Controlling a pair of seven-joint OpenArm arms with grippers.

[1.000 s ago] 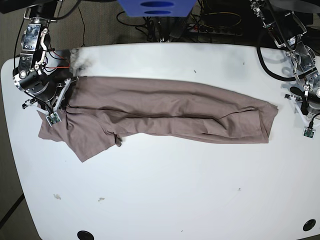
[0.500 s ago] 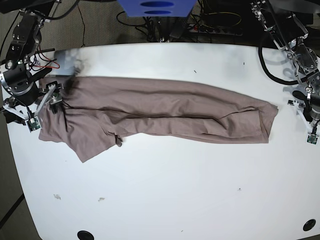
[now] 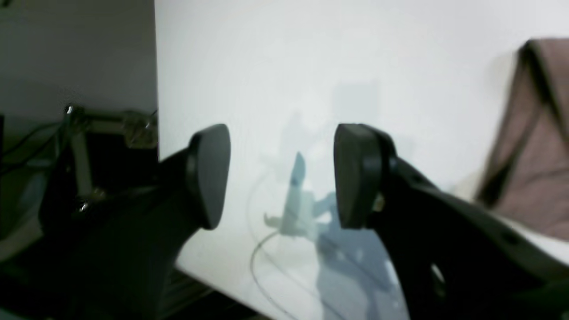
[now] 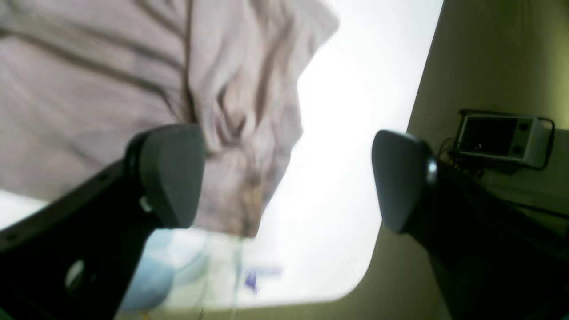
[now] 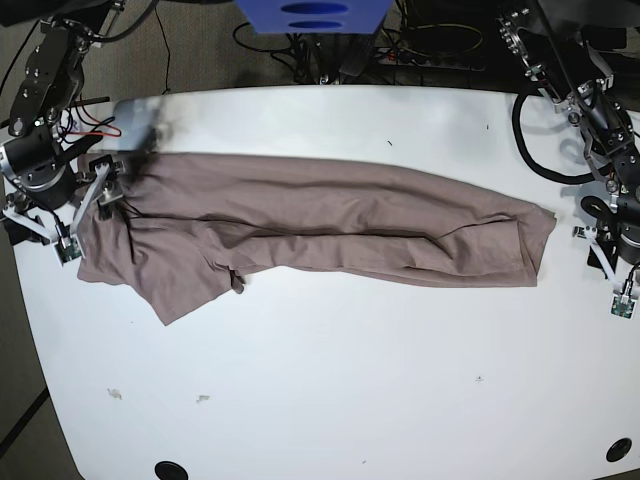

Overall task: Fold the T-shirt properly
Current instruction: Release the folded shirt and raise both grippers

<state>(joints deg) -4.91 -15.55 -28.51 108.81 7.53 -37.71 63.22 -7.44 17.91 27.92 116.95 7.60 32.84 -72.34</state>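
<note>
The taupe T-shirt [image 5: 330, 225] lies folded lengthwise into a long wrinkled band across the white table [image 5: 330, 380], with one sleeve flap sticking out toward the front left. My right gripper [image 5: 72, 205] hangs open at the shirt's left end. In the right wrist view, this gripper [image 4: 289, 178] has nothing between its fingers, and the rumpled shirt end [image 4: 231, 102] lies below one finger. My left gripper [image 5: 608, 255] is open just past the shirt's right end. Its wrist view shows the left gripper [image 3: 282, 173] empty over bare table, with the shirt's edge [image 3: 533, 133] off to the side.
A blue object [image 5: 312, 15] and cables sit behind the table's back edge. A dark smudge [image 5: 160, 125] marks the back left of the table. Two black holes [image 5: 171, 468] sit near the front edge. A small grey box [image 4: 502, 138] stands off the table.
The right gripper let go of the shirt's left end, opened and drew back toward the left edge. The left gripper opened and slid toward the front, beside the shirt's right end. The shirt stayed put.
</note>
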